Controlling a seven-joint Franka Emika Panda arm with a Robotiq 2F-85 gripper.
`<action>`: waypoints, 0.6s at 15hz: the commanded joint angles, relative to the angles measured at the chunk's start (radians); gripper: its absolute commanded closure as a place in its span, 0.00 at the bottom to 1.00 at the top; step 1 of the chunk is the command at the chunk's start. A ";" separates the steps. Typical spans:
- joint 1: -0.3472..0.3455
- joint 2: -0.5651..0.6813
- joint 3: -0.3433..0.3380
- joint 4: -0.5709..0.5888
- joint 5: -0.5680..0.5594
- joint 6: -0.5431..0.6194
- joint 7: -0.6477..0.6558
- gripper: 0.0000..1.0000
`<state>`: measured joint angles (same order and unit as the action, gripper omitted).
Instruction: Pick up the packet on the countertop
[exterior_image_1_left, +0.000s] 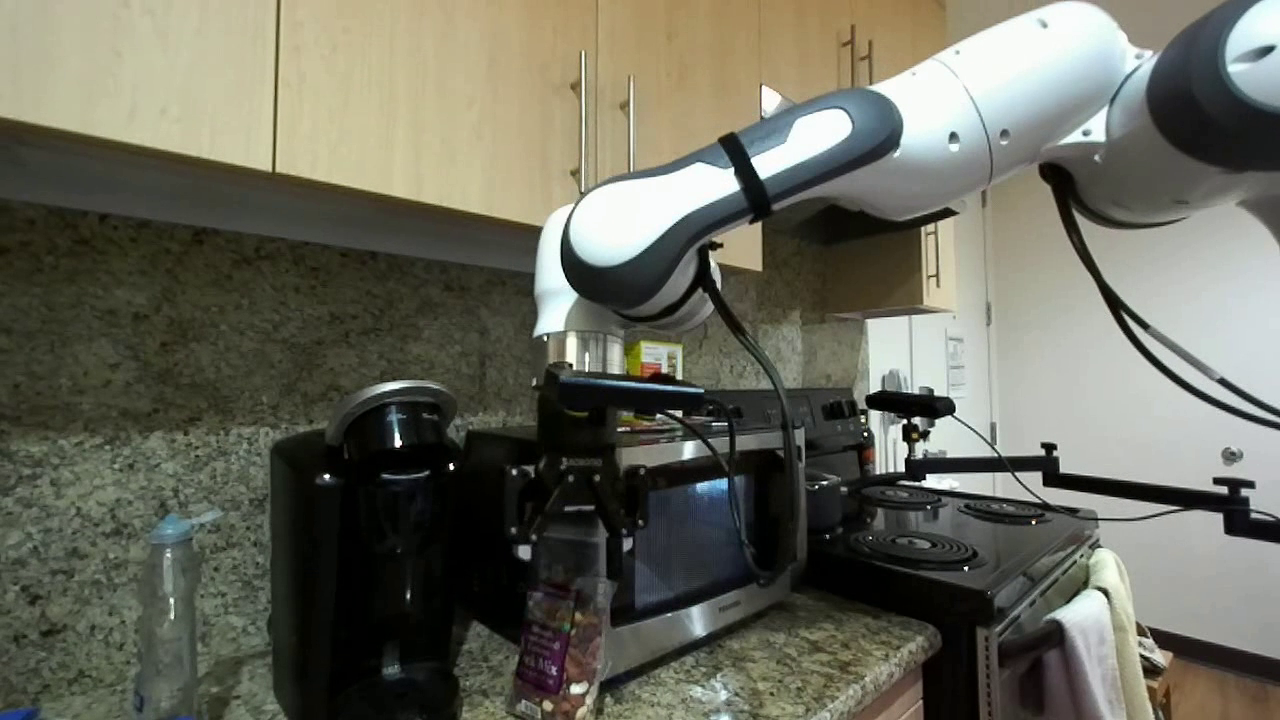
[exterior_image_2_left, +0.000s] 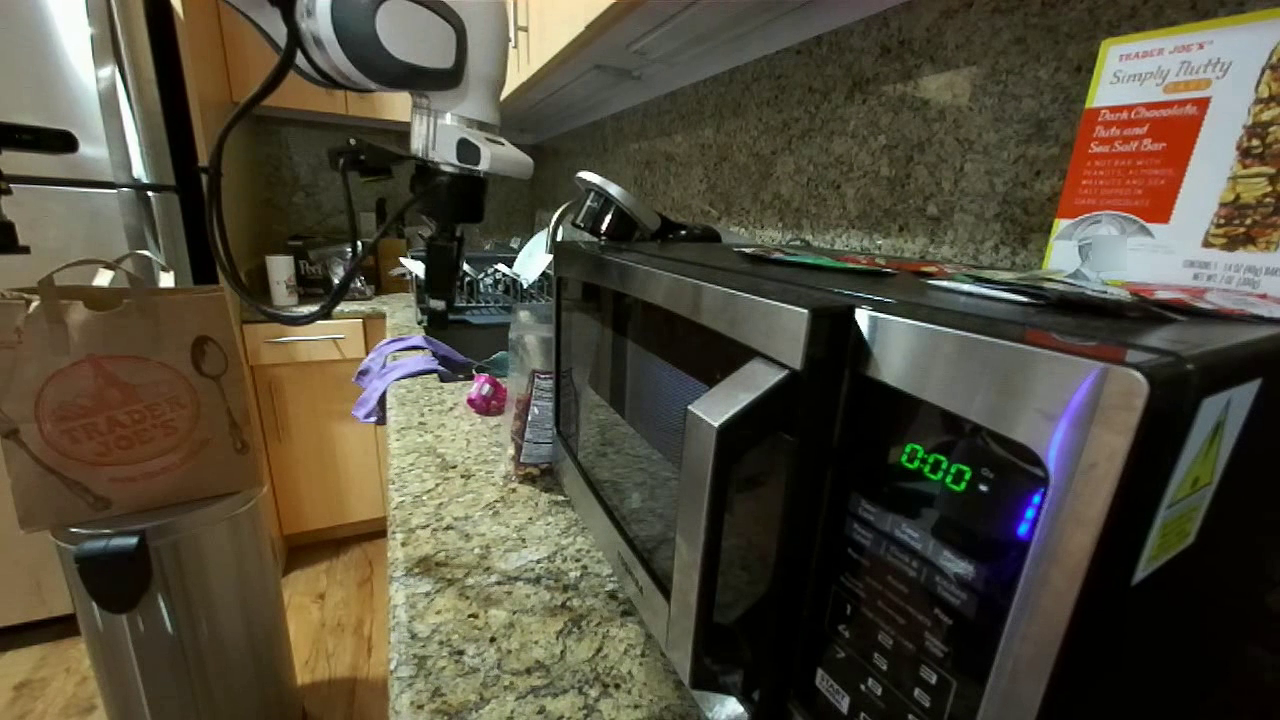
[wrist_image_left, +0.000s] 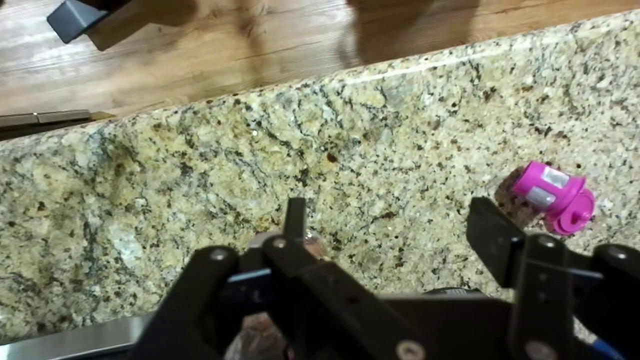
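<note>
On the near left, in an exterior view, a clear bottle (exterior_image_1_left: 168, 620) stood beside a black coffee maker (exterior_image_1_left: 365, 560). Next came a pink cup (wrist_image_left: 550, 197), lying on the speckled countertop (wrist_image_left: 350, 165) to the right of your gripper (wrist_image_left: 387, 225) in the wrist view. You had the gripper pointing down, its fingers (wrist_image_left: 492, 240) spread wide; it had hold of nothing, and you saw the countertop between them. Just past it, the packet (exterior_image_1_left: 555, 650), with a purple label and nuts showing, stood upright on the countertop just in front of the microwave (exterior_image_1_left: 700, 530); whether packet and microwave touched, you could not tell. In an exterior view your fingertips (exterior_image_2_left: 437, 308) showed to the left of the packet, apart from it, and in the wrist view a finger partly hid it. On top of the microwave stood a yellow-and-white box (exterior_image_2_left: 1150, 150), with flat sachets (exterior_image_2_left: 820, 262) lying near it. Farther off stood a black stove (exterior_image_1_left: 1005, 560) with a small pot (exterior_image_1_left: 823, 500) on its left and towels (exterior_image_1_left: 1110, 620) hanging at its front. At the far right was a white door (exterior_image_1_left: 1150, 370).
</note>
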<state>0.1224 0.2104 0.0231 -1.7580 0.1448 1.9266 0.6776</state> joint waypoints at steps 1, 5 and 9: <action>-0.006 0.000 0.005 0.003 0.001 -0.003 0.001 0.16; 0.005 -0.005 0.005 -0.040 0.003 0.092 0.054 0.00; 0.017 -0.002 0.005 -0.183 0.026 0.330 0.186 0.00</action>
<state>0.1312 0.2146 0.0239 -1.8303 0.1489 2.1003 0.7707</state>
